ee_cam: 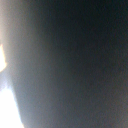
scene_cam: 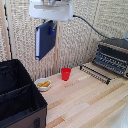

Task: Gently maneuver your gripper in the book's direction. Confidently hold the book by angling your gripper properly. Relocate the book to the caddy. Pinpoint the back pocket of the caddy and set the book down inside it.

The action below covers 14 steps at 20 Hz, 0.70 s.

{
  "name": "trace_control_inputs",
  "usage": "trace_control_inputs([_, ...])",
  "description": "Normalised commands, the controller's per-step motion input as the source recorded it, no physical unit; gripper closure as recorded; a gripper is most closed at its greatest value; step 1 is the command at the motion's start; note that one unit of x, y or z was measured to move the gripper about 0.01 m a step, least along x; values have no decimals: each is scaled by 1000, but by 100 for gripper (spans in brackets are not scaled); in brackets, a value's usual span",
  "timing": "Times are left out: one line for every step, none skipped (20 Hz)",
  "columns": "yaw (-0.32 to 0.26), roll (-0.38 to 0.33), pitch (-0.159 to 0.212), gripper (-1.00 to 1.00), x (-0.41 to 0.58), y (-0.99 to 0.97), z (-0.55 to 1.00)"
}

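My gripper [scene_cam: 50, 27] is high at the top of the exterior view, shut on the dark navy book [scene_cam: 44, 41], which hangs upright below the white head, well above the table. The book's dark cover [ee_cam: 75, 65] fills almost the whole wrist view, blurred. The black caddy [scene_cam: 20, 107] stands at the exterior view's lower left, with a divider splitting it into two compartments. The back pocket [scene_cam: 12, 77] is the farther one, below and to the left of the hanging book.
A red cup [scene_cam: 66, 74] and a small white bowl [scene_cam: 43, 84] with yellow pieces sit on the wooden table near the caddy. A black-and-silver toaster oven [scene_cam: 112, 57] with its rack pulled out stands at the exterior view's right.
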Motion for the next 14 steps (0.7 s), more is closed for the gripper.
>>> trace_control_inputs([-68, -5, 0, 100, 357, 817, 634])
trace_control_inputs([-79, -11, 0, 100, 337, 791, 649])
trace_control_inputs([-80, -12, 0, 100, 334, 789, 654])
trace_control_inputs([-85, -12, 0, 100, 326, 780, 651])
trace_control_inputs([-85, -10, 0, 100, 320, 783, 637])
trace_control_inputs([-85, -3, 0, 100, 306, 783, 603])
trace_control_inputs([-88, 0, 0, 100, 286, 780, 571])
trace_control_inputs([-95, 0, 0, 100, 254, 769, 537])
trace_control_inputs([-106, 0, 0, 100, 211, 749, 500])
trace_control_inputs([-117, 0, 0, 100, 163, 717, 463])
trace_control_inputs([-119, 0, 0, 100, 129, 711, 417])
trace_control_inputs([-117, 0, 1, 100, 111, 711, 380])
trace_control_inputs([-109, 0, 13, 100, 109, 717, 363])
trace_control_inputs([-108, 0, 16, 100, 94, 717, 337])
